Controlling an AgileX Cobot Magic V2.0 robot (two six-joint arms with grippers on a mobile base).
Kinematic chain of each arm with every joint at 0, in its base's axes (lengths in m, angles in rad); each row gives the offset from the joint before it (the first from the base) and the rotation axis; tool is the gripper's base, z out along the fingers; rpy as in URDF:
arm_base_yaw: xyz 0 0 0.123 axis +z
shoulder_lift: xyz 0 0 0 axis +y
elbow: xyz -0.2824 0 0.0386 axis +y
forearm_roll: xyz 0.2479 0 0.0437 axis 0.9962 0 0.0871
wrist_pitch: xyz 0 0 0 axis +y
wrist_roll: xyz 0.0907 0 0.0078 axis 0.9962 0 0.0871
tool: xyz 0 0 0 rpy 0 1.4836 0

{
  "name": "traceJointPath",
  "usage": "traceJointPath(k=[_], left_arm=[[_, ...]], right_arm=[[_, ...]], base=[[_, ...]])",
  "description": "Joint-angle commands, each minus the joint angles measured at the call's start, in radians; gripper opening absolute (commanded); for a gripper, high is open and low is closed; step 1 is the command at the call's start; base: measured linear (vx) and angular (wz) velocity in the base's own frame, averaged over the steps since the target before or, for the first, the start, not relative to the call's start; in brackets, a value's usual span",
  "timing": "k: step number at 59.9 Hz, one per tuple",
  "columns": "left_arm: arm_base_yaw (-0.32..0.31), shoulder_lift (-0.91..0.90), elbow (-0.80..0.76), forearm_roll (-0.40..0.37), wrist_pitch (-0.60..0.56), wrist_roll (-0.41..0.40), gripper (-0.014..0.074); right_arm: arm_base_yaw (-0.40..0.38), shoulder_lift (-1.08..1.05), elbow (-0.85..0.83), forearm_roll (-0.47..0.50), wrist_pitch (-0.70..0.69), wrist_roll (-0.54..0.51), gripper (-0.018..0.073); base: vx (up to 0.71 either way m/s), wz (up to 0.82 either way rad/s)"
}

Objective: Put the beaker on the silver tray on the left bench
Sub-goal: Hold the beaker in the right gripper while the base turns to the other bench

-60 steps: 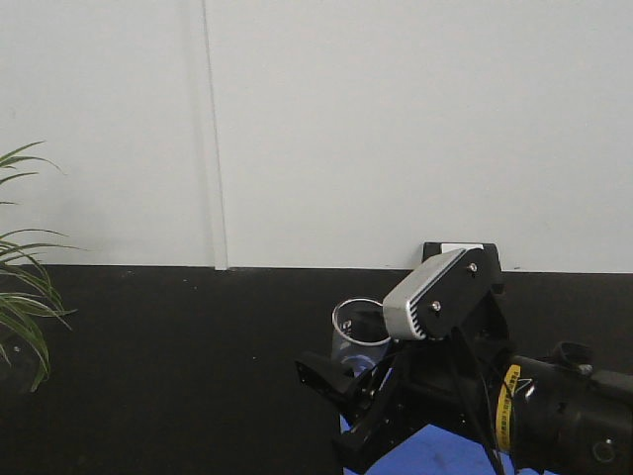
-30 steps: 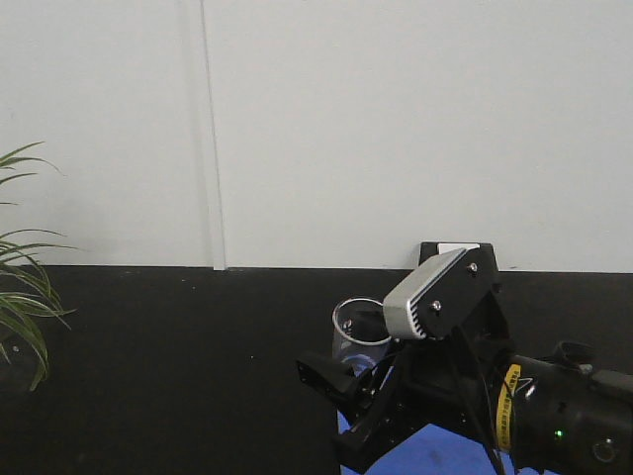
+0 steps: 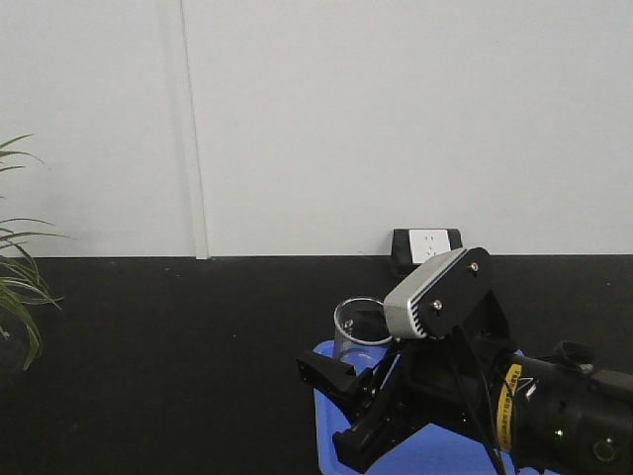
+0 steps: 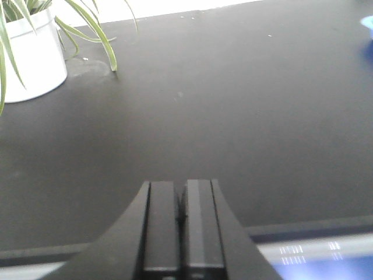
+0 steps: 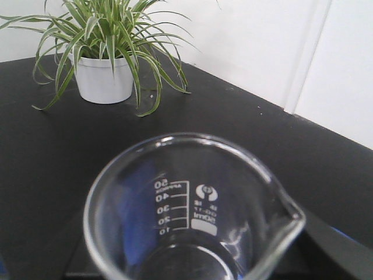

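Note:
A small clear glass beaker with printed volume marks and a pour spout is held upright in my right gripper, which is shut on its lower part. It looks to have nothing inside and hangs well above a black bench, over the corner of a blue tray. In the right wrist view the beaker fills the foreground. My left gripper is shut with nothing between its fingers, low over bare black benchtop. The silver tray and the left bench are out of view.
A potted spider plant in a white pot stands on the bench to the left, and the left wrist view also catches the pot. A wall socket sits on the white wall behind the beaker. A blue edge shows at far right.
The whole background has slid left in the front view: the wall seam, plant and socket moved left. The blue tray now shows under the beaker. The right gripper keeps the beaker.

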Motion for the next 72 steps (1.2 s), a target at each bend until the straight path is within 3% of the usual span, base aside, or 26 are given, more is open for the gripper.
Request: traceJointPath(k=[1,72], left_arm=[[-0.005,-0.007,0.020,-0.003,-0.075,-0.002,0.0001],[-0.005,-0.007,0.020,-0.003,-0.075,-0.002,0.0001]], right_arm=[[0.000,-0.029,-0.029,0.027,-0.025,0.000,-0.0014],[0.000,-0.029,-0.029,0.027,-0.024,0.000,-0.0013]], base=[[-0.18,-0.07],[-0.24,0.06]])
